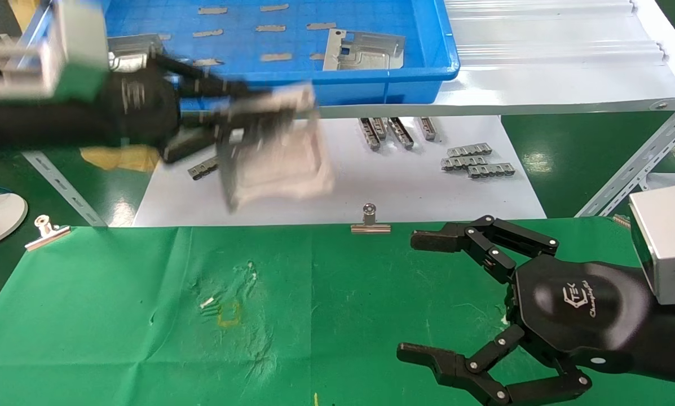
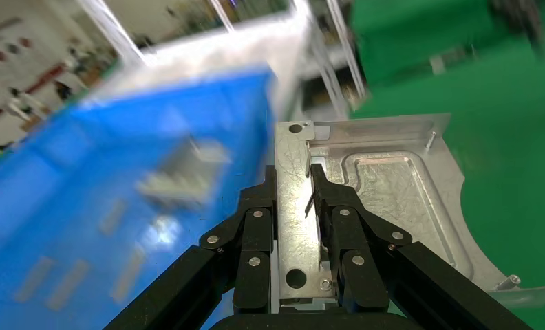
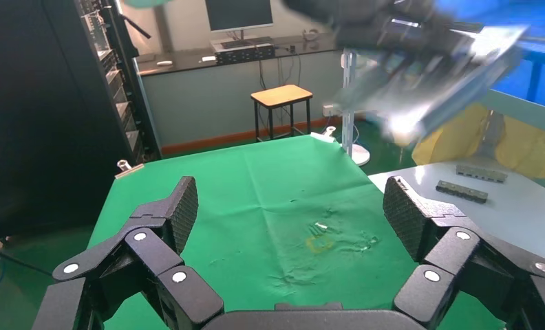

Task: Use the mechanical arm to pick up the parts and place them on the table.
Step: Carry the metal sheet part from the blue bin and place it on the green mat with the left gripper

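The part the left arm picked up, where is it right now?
The part is clamped in the left gripper, in the air on the robot's left, over the white board between the blue bin and the green table.

Behind the table (image 1: 117,316) lies the white board (image 1: 371,192); behind that, the bin (image 1: 371,84), with parts inside.

My left gripper (image 1: 241,113) hangs over the board's left side, my right gripper (image 1: 422,299) over the table's right side.

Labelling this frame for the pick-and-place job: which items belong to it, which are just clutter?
In the job:
- left pincer, shut on a stamped plate, carried in the air
- stamped plate still in the blue bin
- green table, the drop spot

Lying about:
- right pincer, open, idle over the cloth
- slotted strips on the white board
- binder clips
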`<state>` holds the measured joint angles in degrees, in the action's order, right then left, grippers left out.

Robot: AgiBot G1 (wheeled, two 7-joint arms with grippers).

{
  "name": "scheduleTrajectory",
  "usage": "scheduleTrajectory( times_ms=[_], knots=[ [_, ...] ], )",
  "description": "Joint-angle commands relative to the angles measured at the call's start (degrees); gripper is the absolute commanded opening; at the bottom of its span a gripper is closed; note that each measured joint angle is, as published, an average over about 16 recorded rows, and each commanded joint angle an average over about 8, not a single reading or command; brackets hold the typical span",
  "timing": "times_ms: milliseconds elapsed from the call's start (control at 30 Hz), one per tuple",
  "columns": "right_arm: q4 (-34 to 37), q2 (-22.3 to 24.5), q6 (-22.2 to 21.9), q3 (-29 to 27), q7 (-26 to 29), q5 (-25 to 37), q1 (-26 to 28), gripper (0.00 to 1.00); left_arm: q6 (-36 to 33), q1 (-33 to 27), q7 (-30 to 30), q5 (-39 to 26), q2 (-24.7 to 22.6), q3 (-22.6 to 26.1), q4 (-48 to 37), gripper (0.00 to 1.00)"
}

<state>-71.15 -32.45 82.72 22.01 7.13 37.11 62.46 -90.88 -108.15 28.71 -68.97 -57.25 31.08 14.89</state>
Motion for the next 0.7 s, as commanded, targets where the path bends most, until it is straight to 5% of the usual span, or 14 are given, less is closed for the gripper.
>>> scheduleTrajectory(
  times_ms=[33, 467, 500, 700],
  knots=[
    [0.00, 0.00, 0.00, 0.00, 0.00, 0.00, 0.00, 1.00, -1.05, 1.99, 2.24, -0.12, 1.47, 1.47, 2.80, 0.00],
    [0.00, 0.00, 0.00, 0.00, 0.00, 0.00, 0.00, 1.00, 2.28, 6.29, 17.57, -8.48, -1.19, 12.49, -1.05, 0.01],
    [0.00, 0.00, 0.00, 0.00, 0.00, 0.00, 0.00, 1.00, 2.91, 6.39, 18.46, -8.91, -1.62, 12.78, -1.97, 0.06],
    [0.00, 0.00, 0.00, 0.00, 0.00, 0.00, 0.00, 1.00, 6.95, 6.90, 22.25, -10.62, -3.67, 13.77, -6.89, 0.81]
  ],
)
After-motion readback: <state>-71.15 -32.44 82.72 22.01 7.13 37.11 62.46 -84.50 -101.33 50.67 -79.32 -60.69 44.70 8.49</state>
